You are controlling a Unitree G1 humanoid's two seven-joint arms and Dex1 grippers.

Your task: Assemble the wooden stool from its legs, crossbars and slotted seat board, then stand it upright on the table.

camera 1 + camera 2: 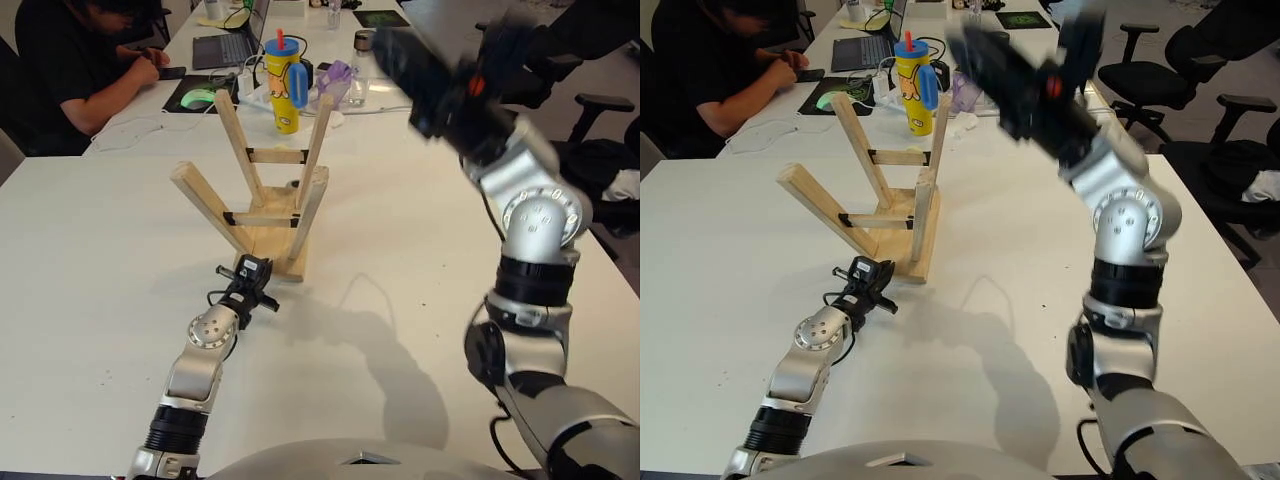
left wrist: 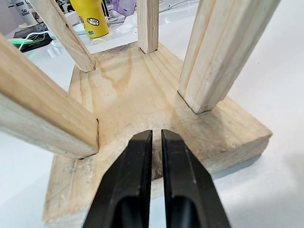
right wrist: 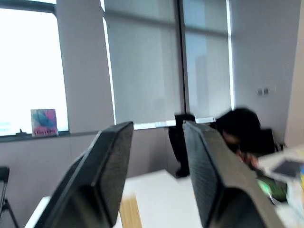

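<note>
We see a white table [image 1: 420, 260] w/ a plain matte top. The stool [image 1: 270, 215] stands on it approx mid-table. Behind the stool a second table [image 1: 150, 125] butts against ours. It carries a yellow cup [image 1: 284, 88] w/ a blue handle just beyond the stool's far legs, and a laptop [image 1: 228, 45] further back. Office chairs [image 1: 1140, 60] stand beyond the stool on the right-arm side. Via the right wrist view we see tall windows [image 3: 142, 61] w/ blinds down.

The stool is in one piece, pale raw wood, upside down. The slotted seat board [image 2: 123, 95] lies flat on the table, and four legs [image 1: 240, 140] point up and splay outward. Crossbars [image 1: 276, 155] join the legs partway up, and the near one has dark marks at its ends. The board's underside shows grain and grooves where the legs seat in.

The left gripper [image 2: 156, 134] is low, at the stool's near edge. Its fingers [image 2: 137, 161] are nearly closed, w/ a thin slit btw them, gripping nothing. The tips are over the seat board's edge; we can't tell if they touch it. The right gripper [image 3: 157, 126] hangs high, well above and to the right of the stool. Its fingers [image 3: 109, 166] are spread wide w/ nothing btw them.
</note>
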